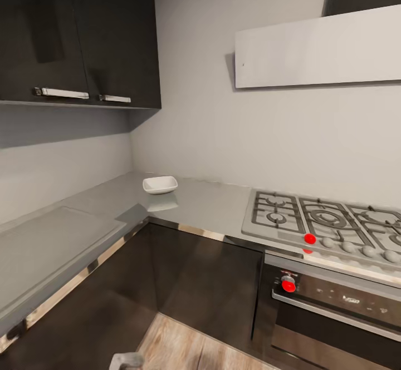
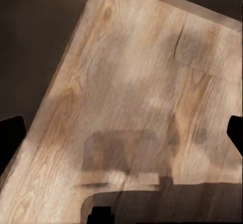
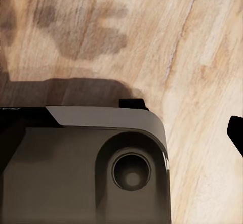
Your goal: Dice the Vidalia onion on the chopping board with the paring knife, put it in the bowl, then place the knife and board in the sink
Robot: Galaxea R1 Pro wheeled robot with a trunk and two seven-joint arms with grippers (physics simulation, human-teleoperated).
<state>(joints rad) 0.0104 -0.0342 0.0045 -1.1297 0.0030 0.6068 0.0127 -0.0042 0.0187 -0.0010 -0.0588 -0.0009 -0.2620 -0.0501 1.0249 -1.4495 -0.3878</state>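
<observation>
Your gas hob [image 1: 328,222] and the oven [image 1: 334,309] beneath run off the head view's right edge, and the left gripper's fingertips [image 2: 12,135] are cropped.

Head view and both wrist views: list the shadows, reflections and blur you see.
Head view: soft render; the bowl is mirrored faintly in the glossy countertop, and the wall panel casts a shadow on its left. Left wrist view: blurred blocky shadow on the wooden floor. Right wrist view: smeared dark shadow on the floorboards.
</observation>
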